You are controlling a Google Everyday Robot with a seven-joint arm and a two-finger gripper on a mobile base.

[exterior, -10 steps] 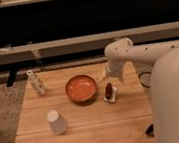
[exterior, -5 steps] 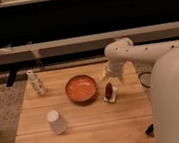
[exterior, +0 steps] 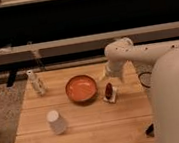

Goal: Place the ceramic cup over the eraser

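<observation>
No visible change across the last second: same layout, same arm pose, nothing shifted on the wooden table. Reads as a pause or a very slow start, so no progress on the task yet.

Ceramic cup: front-left on the table, standing free, untouched, well apart from the arm. Looks mouth-down, narrow end up, slightly tilted; hard to confirm.

Gripper: at the end of the white arm reaching in from the right, low over the back-right part of the table, just right of the orange bowl. Open. Nothing seen held.

Small white item with a dark-red face, taken as the eraser: just below the gripper, just beside the bowl's right rim. Not touching the gripper.

Slim white bottle: back-left, upright, not involved.

Judgement: grasp of the cup not begun. Next move calls for a long reach left and forward across the bowl to the cup, then a carry back to the eraser. Risk: clipping the bowl on the way.
</observation>
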